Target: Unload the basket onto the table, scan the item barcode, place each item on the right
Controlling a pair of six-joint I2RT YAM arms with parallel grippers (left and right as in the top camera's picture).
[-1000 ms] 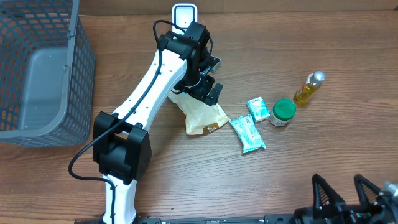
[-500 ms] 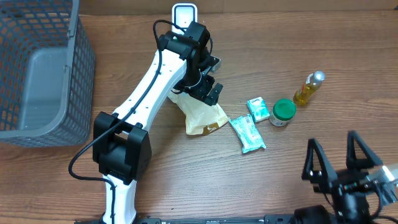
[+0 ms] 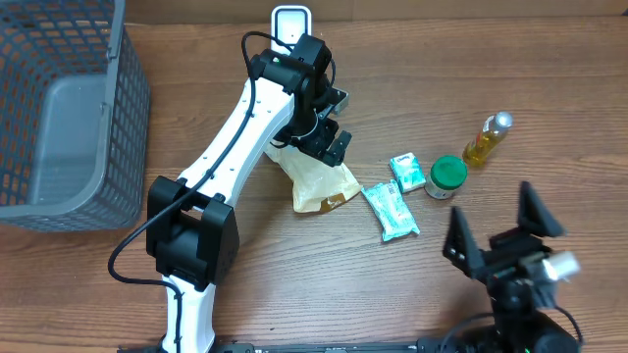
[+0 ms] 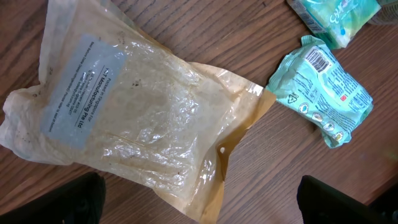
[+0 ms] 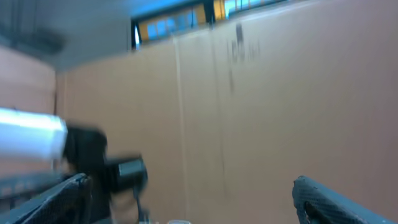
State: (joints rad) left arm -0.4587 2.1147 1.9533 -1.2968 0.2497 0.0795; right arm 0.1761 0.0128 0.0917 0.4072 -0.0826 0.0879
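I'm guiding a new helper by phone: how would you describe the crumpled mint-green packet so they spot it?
On the wooden table, find the large tan pouch near the middle. The mint-green packet lies beside it, toward the green-lidded jar. It is longer than the small teal pack next to it and shows a barcode at one end.

We look out at a blurred brown wall (image 5: 280,93) with a strip of blue-lit windows (image 5: 205,15) along its top. Our right gripper (image 5: 196,202) shows only as two dark fingers (image 5: 329,199) in the bottom corners, spread wide apart. At left a smeared white shape (image 5: 31,140) meets a black block (image 5: 106,168); we cannot tell what they are.
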